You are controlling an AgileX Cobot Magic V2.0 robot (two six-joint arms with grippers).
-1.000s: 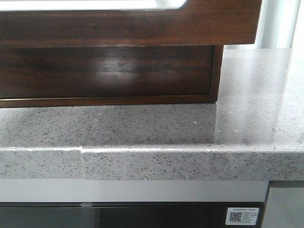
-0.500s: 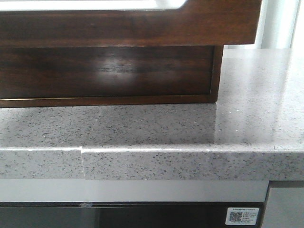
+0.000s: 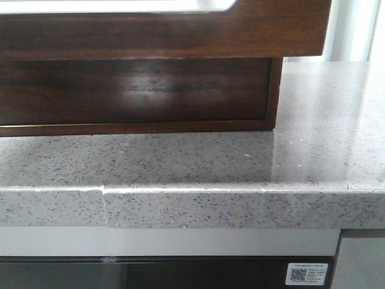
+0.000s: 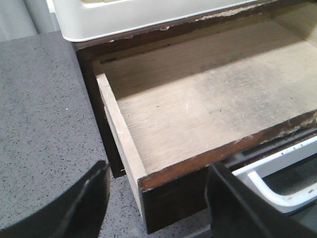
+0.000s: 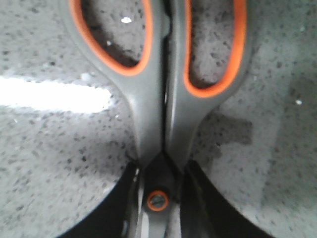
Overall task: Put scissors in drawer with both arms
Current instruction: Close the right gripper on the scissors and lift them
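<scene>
The drawer [image 3: 180,30] is pulled out; its dark brown plain front fills the top of the front view, with a white round-cornered area along its top. In the left wrist view the drawer [image 4: 213,99] shows a bare, empty wooden floor. My left gripper [image 4: 159,171] is open and empty, its fingers on either side of the drawer's front corner without touching it. My right gripper [image 5: 161,171] is shut on the scissors [image 5: 173,114] at their pivot. The scissors have grey handles with orange lining and hang just above the speckled counter. Neither gripper shows in the front view.
The grey speckled stone counter [image 3: 240,162] bears the brown cabinet [image 3: 138,90] and has a front edge with a seam. A white tray [image 4: 124,15] sits on top of the cabinet. A white-framed object [image 4: 277,183] lies below the drawer front.
</scene>
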